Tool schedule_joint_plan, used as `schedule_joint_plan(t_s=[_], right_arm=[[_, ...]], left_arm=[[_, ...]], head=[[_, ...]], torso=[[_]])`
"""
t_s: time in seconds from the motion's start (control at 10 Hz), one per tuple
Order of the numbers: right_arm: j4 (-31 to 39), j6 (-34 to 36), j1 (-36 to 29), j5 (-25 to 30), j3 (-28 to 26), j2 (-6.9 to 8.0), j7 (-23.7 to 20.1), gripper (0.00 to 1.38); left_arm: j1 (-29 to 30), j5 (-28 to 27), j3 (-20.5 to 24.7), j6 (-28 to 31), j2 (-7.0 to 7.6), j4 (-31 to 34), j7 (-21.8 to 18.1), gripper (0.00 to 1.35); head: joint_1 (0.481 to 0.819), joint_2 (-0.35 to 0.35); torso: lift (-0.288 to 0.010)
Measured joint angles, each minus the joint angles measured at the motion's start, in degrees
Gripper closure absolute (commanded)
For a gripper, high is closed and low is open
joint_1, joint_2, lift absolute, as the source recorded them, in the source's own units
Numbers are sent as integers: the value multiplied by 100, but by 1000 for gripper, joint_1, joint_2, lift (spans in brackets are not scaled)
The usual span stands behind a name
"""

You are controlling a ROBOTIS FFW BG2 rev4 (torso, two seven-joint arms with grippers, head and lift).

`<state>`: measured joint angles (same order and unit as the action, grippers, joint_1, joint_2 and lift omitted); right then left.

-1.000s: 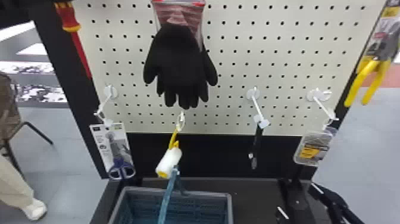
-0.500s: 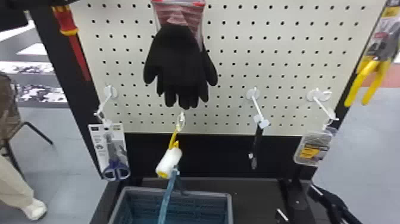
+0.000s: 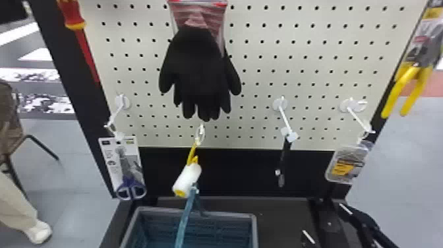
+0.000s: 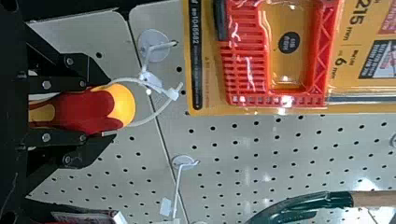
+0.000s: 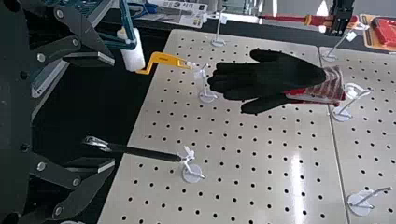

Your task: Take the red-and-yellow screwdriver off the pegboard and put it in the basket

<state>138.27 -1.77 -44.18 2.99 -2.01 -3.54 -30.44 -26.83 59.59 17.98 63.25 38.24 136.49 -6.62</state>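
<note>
My left claw (image 4: pixel 112 108) holds the red-and-yellow screwdriver (image 3: pixel 73 15) by its handle.
It's at the pegboard's (image 3: pixel 296 76) left edge, the handle's end cut off in the head view; whether its white loop (image 4: pixel 163 108) is free of the hook (image 4: pixel 163 45), I can't tell. Scissors (image 3: pixel 130 189) hang below, a paint roller (image 3: pixel 188 178) near the basket's (image 3: pixel 230 216) cropped rim. My right claw (image 3: pixel 327 222) is partly open.

Gripped red-and-yellow screwdriver (image 4: pixel 88 109), white hooks (image 4: pixel 184 161), pegboard (image 4: pixel 224 158)
</note>
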Motion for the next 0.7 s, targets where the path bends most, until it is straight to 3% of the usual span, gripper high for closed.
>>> schedule_joint_plan(t_s=[0.7], right_arm=[[36, 91, -61, -9, 7, -25, 3, 496]], left_arm=[[221, -20, 153, -6, 38, 358, 154, 1024]], head=[[549, 0]], torso=[[-100]])
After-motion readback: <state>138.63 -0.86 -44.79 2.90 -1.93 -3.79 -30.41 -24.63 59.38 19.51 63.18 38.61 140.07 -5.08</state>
